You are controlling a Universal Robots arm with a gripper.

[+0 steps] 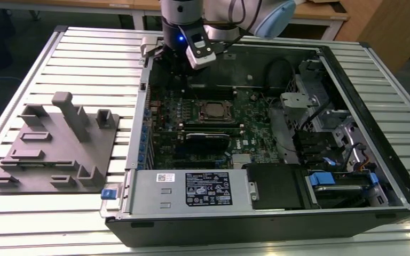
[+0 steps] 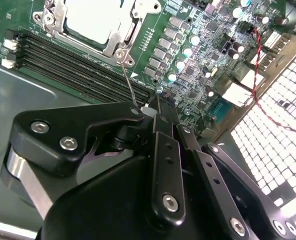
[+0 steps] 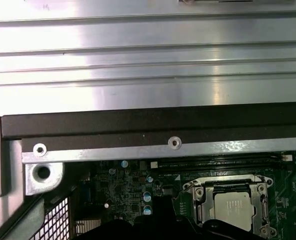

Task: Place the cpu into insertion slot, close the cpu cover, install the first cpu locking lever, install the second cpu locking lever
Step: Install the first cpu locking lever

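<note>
The cpu [image 2: 92, 20] lies flat in the insertion slot [image 1: 212, 111] on the green board, its pale face up. The silver cpu cover [image 2: 115, 44] lies closed over it, framing the chip; the first wrist view shows the cpu [image 3: 233, 207] and the cover [image 3: 200, 200] the same way. A thin wire locking lever [image 2: 127, 80] rises from the socket's corner up to my fingertips. My gripper [image 2: 155, 107] hangs above the board beside the socket, fingers shut together, with the lever's end right against them. In the exterior view the gripper [image 1: 179, 72] is at the case's far corner.
Long black memory slots [image 2: 77, 70] run beside the socket. The open computer case's black wall [image 3: 153, 125] stands close behind the gripper. A grey fixture [image 1: 55, 144] sits on the slatted table at the exterior view's left. A power supply [image 1: 190, 189] fills the near side.
</note>
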